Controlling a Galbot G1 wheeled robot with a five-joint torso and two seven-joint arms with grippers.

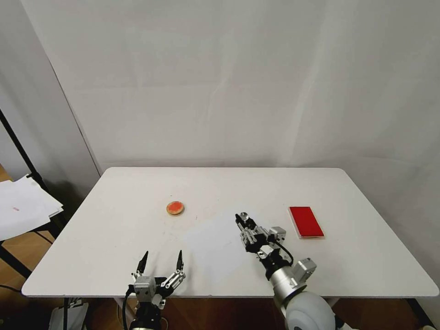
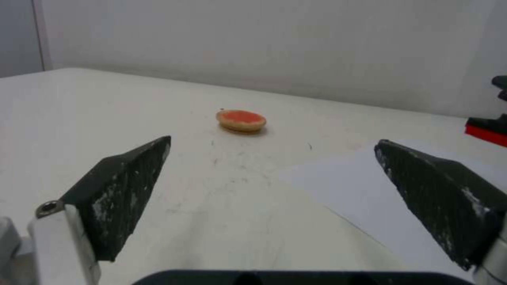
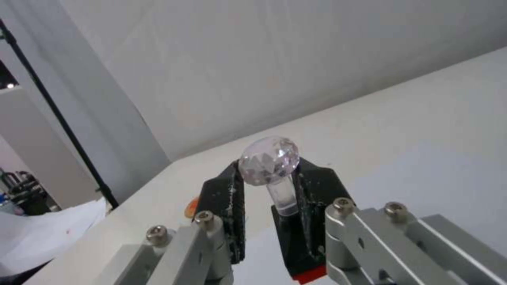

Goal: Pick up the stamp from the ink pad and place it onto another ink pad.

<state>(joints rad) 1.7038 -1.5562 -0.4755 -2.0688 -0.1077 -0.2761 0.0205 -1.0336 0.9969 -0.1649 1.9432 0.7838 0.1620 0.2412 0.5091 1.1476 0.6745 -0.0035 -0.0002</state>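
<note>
Right gripper is clamped on the stamp, and it hangs above the white table, between the two pads. From the right wrist camera the stamp sits upright between the black fingers, faceted clear knob poking out past the tips, black base pinched lower down, a sliver of red showing at its foot. So the red rectangular ink pad, off to the right, is bare now; the stamp is in the air and clear of it.

Now the relation that matters: the round ink pad, orange centre with a tan rim, lies to the left of the claw and a touch farther back, well apart from it. That is the line of travel, I'd say, leftward and slightly away, then straight down with the stamp's axis kept vertical.

Left gripper is parked at the near edge of the table, fingers spread wide, holding nothing. Its wrist camera looks straight up the table at the round ink pad, so it is the nearer arm, but it carries nothing.
</note>
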